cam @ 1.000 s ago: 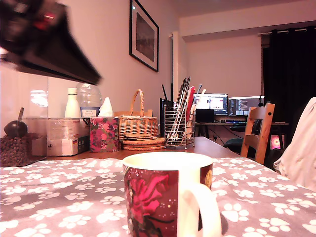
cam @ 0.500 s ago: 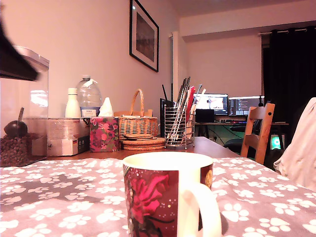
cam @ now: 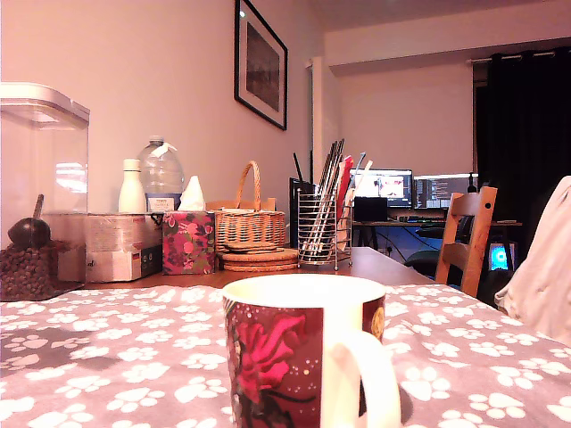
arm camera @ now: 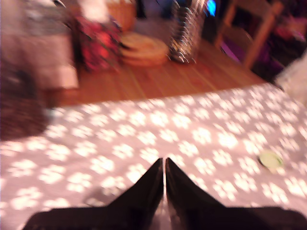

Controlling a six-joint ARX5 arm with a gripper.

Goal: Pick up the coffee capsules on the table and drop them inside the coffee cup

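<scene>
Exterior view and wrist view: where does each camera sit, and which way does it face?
Exterior view: low at table height, just behind the coffee cup, facing the wall clutter and far desk; no arm shows.
Wrist view: above the grey paw-print cloth, angled down and forward; the dark claw shows, tips nearly together; blurred.
Shared: cloth, wire mesh pen holder, stacked round mats.

Grey cloth [cam: 134, 357] — white paws; mug [cam: 303, 357] — pink rose.

The coffee cup [cam: 303, 352] stands on the paw-print cloth [cam: 116, 357] over the table [cam: 379, 265], wire holder [cam: 323, 232] behind.
</scene>
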